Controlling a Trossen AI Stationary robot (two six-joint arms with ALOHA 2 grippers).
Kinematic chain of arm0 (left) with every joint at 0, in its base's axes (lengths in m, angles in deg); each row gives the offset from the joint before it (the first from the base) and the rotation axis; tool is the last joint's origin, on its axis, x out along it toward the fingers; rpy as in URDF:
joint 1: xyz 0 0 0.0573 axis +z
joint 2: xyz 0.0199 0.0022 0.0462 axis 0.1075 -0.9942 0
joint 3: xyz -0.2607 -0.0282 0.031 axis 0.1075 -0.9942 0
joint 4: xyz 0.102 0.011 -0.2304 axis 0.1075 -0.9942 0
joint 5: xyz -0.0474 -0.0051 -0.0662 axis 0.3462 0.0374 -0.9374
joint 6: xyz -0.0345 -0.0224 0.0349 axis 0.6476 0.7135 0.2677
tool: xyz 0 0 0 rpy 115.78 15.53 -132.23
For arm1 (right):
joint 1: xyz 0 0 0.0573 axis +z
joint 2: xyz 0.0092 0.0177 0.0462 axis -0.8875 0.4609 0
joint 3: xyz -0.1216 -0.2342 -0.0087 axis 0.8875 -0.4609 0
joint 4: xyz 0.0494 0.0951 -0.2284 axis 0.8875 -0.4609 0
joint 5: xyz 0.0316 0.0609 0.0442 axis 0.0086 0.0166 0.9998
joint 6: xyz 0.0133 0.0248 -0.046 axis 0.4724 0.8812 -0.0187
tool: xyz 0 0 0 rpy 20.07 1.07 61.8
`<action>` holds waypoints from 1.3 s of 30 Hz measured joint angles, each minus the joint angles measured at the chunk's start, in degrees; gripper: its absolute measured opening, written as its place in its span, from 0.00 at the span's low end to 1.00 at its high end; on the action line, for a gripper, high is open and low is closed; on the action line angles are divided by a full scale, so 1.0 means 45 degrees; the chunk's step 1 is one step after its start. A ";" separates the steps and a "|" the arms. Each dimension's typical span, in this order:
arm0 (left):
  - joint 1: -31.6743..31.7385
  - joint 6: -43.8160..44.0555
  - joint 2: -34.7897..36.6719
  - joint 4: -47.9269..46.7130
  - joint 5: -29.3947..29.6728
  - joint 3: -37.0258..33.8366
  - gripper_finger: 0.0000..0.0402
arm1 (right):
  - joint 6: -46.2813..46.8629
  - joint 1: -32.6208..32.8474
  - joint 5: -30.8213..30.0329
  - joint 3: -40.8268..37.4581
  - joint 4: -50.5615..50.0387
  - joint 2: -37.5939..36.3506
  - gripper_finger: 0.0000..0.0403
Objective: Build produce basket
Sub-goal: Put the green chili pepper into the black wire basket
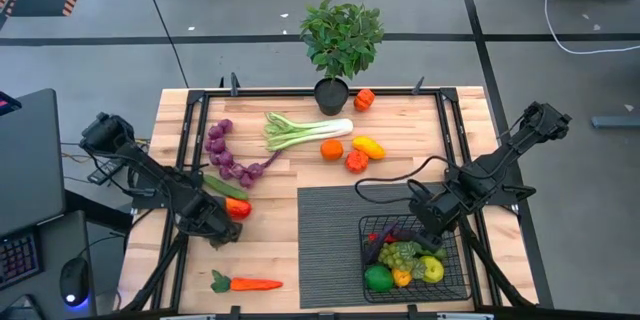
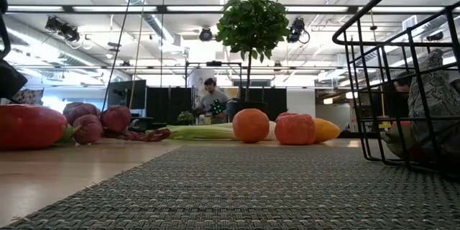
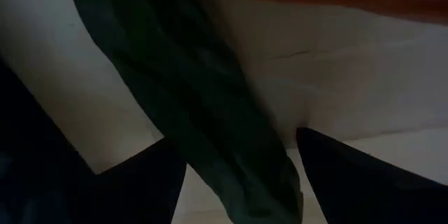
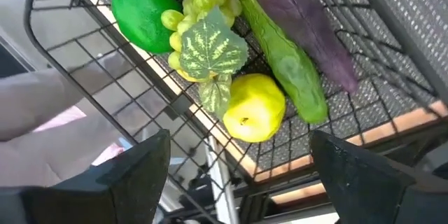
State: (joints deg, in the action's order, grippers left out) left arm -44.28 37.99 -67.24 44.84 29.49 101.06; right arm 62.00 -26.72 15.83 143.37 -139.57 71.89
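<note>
Green cucumber (image 3: 210, 112) lies between our left gripper's (image 1: 222, 222) open fingers; we should squeeze its middle gently. Our right gripper (image 1: 432, 228) hangs open over the basket (image 1: 455, 285).

Grey floor (image 1: 120, 50) crossed by dark tape lines surrounds the table. Ceiling lights (image 2: 206, 34) hang above. A person (image 2: 210, 97) stands far behind.

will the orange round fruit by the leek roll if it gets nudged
Probably: the orange fruit looks near-spherical and sits free on bare wood. It may stop soon, since the red pepper and yellow pepper lie close beside it. Likely light and stiff, being toy produce.
</note>
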 joint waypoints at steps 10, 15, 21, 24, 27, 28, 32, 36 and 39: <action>-0.0115 -0.2138 -0.0024 -0.0321 0.0958 0.0298 0.36 | 0.2744 -0.0243 -0.2160 0.0005 0.1240 0.0049 0.86; -0.0242 -0.3509 0.0237 -0.0409 0.1260 0.0651 0.23 | 0.3480 -0.0574 -0.3470 0.0005 0.3670 0.0053 0.86; -0.0504 -0.3886 0.0695 0.0178 0.3457 0.2504 0.27 | 0.1749 -0.0826 -0.5745 0.0010 0.6662 0.0053 0.86; -0.0294 -0.4096 0.0699 0.0338 0.5039 0.3585 0.30 | 0.0874 -0.0951 -0.6600 0.0008 0.7791 0.0053 0.86; 0.0086 -0.4969 0.0695 0.0680 0.6415 0.4548 0.31 | -0.0254 -0.1105 -0.7457 0.0008 0.8761 0.0053 0.86; 0.0213 -0.5392 0.0695 0.0884 0.6944 0.4868 0.30 | -0.0697 -0.1170 -0.7789 0.0010 0.9127 0.0053 0.86; 0.0912 -0.6966 0.0692 0.1709 0.8596 0.5949 0.28 | -0.2430 -0.1573 -0.9313 0.0010 1.0554 0.0060 0.86; 0.1840 -0.8242 0.0675 0.3940 0.9829 0.6355 0.29 | -0.3919 -0.2187 -1.0803 0.0010 1.1965 0.0063 0.86; 0.2485 -0.9464 0.0634 0.6379 0.9957 0.6373 0.30 | -0.4464 -0.2792 -1.0856 0.0010 1.2742 0.0063 0.86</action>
State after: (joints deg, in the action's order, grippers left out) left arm -33.10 -4.59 -64.39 73.54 74.29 129.74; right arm 41.91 -39.29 -33.03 143.41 -82.23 72.17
